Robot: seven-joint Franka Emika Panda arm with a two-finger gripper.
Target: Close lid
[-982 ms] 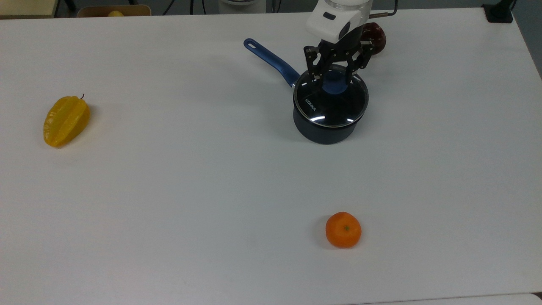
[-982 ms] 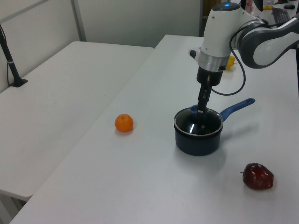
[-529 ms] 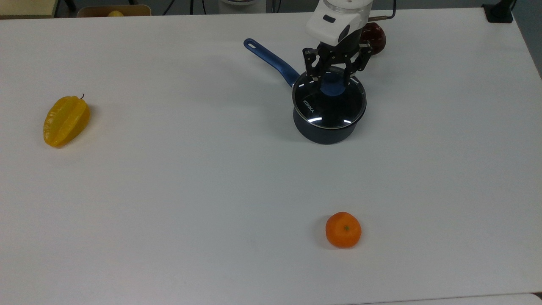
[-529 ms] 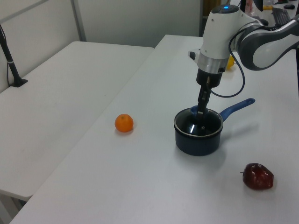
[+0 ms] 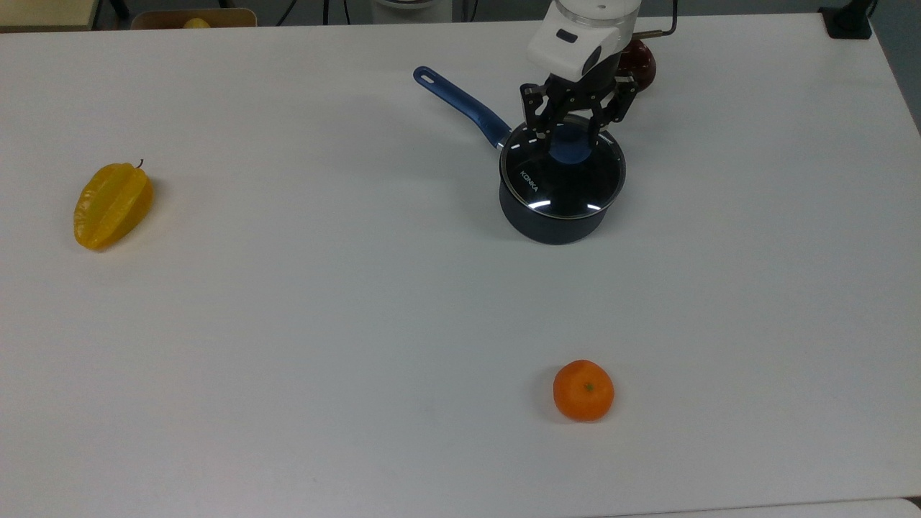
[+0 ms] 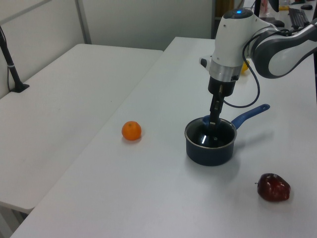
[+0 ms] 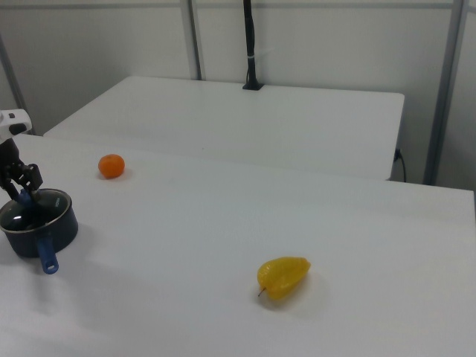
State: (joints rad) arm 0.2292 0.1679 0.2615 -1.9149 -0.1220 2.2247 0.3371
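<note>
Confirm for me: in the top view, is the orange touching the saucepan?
No, the orange sits alone on the white table, well apart from the saucepan, which stands toward the top view's upper edge.

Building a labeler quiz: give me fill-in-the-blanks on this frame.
1. The lid sits on the ____.
2. The end effector straddles the lid's ____ knob.
3. In the top view, the fruit nearest the bottom edge is the ____.
4. The starfruit is ____ in colour.

Missing: saucepan; blue; orange; yellow

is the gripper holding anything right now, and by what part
The lid is held. The gripper is closed on the lid's blue knob, and the lid sits on the saucepan.
</note>
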